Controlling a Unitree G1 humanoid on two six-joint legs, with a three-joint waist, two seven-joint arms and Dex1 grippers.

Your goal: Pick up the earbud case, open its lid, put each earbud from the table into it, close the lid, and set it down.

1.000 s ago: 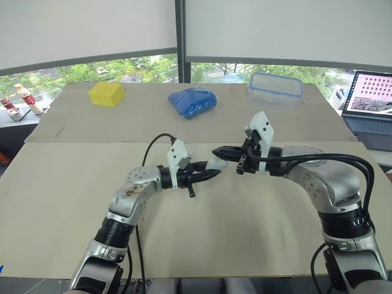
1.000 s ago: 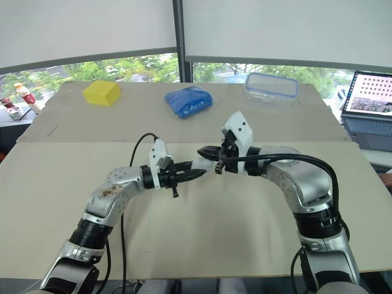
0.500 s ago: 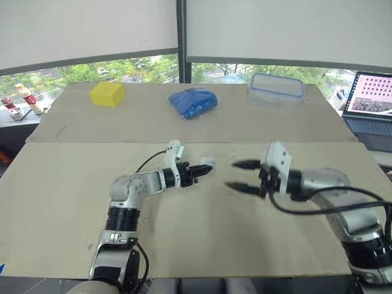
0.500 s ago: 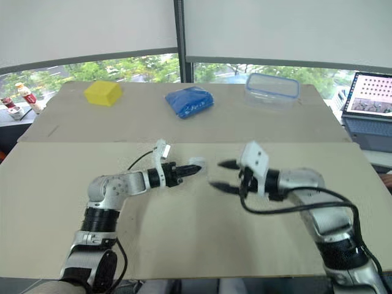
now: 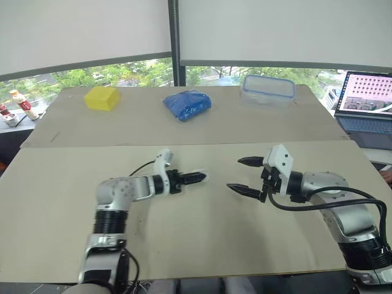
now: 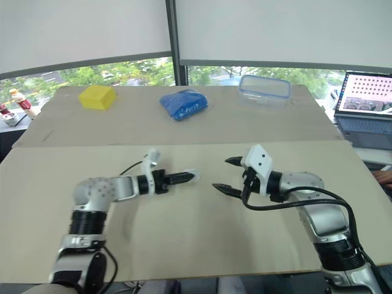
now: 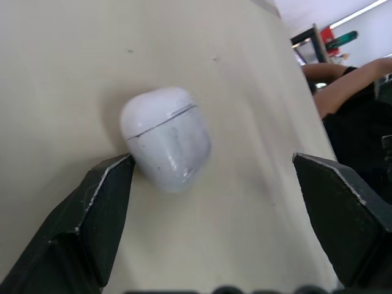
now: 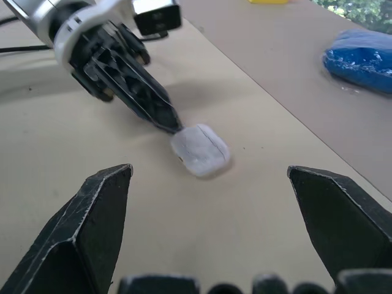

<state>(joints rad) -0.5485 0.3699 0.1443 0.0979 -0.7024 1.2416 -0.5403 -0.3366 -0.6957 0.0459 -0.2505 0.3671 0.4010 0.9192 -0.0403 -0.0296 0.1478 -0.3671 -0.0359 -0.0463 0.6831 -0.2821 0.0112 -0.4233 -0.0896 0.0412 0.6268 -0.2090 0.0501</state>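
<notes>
The white earbud case (image 7: pixel 165 138) lies on the tan table (image 5: pixel 184 233) with its lid closed. My left gripper (image 7: pixel 214 162) is open wide around it, low over the table, and one of its fingers (image 7: pixel 98 202) touches the case's side. In the left eye view the case (image 5: pixel 204 176) sits at the tip of the left gripper (image 5: pixel 197 179). My right gripper (image 5: pixel 236 174) hangs open a short way to the right of the case, holding nothing. In the right wrist view the case (image 8: pixel 200 150) lies between my right gripper's spread fingers (image 8: pixel 92 214), farther out.
A yellow block (image 5: pixel 102 98), a blue cloth (image 5: pixel 187 105) and a clear lidded container (image 5: pixel 267 89) stand along the far table. A laptop (image 5: pixel 366 104) is at the far right, small bottles (image 5: pixel 18 104) at the far left. A person's arm (image 7: pixel 343 86) shows beyond the table.
The right gripper opened and drew back to the right. The left gripper brought the case down to the table and opened, letting it go. The camera has shifted too.
</notes>
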